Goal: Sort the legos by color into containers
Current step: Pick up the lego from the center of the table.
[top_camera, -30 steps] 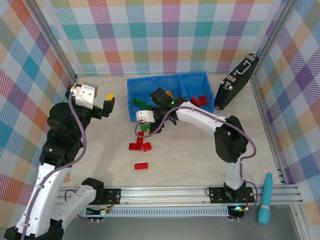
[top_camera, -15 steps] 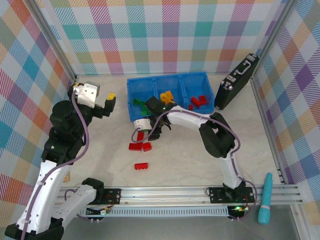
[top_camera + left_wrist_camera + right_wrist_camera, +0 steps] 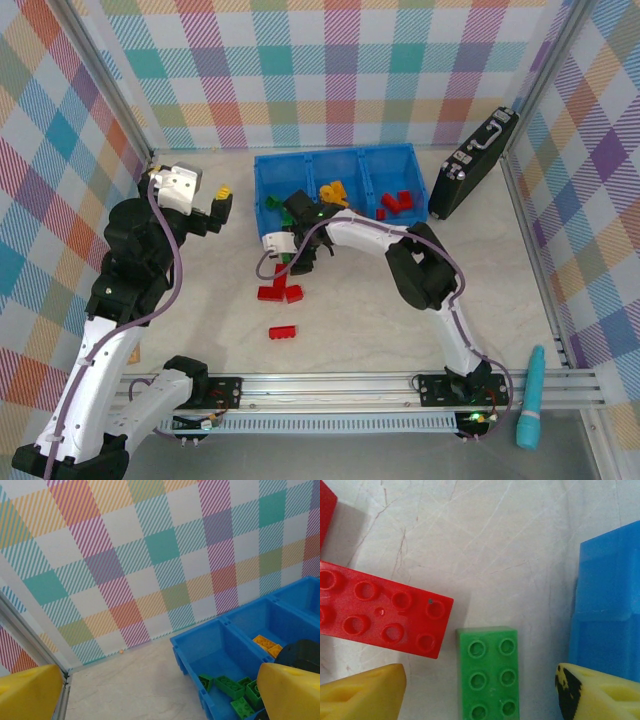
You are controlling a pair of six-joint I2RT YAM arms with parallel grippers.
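**A:** How are the fingers of the right gripper [image 3: 485,692] set?

**B:** They are spread apart, and a green brick [image 3: 487,672] is seen lying flat on the table [image 3: 495,540] between them, untouched.

**A:** What is needed for a clean pick?

**B:** The brick's long sides should be squared to the pads. The red brick [image 3: 380,610] just beside it should be left undisturbed, and the blue bin [image 3: 610,595] wall avoided. The left gripper [image 3: 218,207] is held open, well apart.

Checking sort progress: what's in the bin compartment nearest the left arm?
Several green legos lie on its floor. The left gripper finger and the right arm cover the near end of the blue bin there, so the full count is hidden.
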